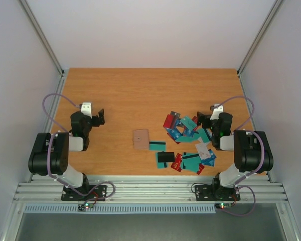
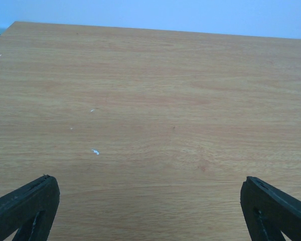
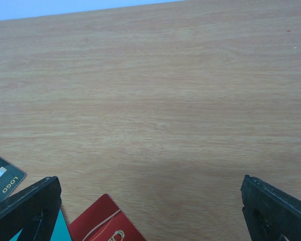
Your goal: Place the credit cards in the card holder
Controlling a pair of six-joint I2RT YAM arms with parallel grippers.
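Lying flat on the wooden surface (image 1: 125, 90), the card holder (image 1: 141, 138) shows its tan-brown face upward, roughly midway between the two arms. The credit cards (image 1: 188, 143) are strewn in a loose heap to the right of the card holder. Many overlap. Most are teal with a black stripe, and some are red, blue or white. One teal card (image 1: 157, 145) lies just beside the card holder's right edge; whether the two touch cannot be told from above.

The left end effector (image 1: 97, 117) hangs over bare wood well to the left of the card holder. Its fingers are spread wide with nothing between them, and its wrist view shows only wood grain between the two black tips.

The right end effector (image 1: 204, 119) sits at the side of the heap farthest from the card holder. It too is spread wide and grips nothing. In its wrist view a red card (image 3: 108, 223) and a dark card printed "LOGO" (image 3: 2, 176) lie low on the left. A teal corner shows just beside the left fingertip.
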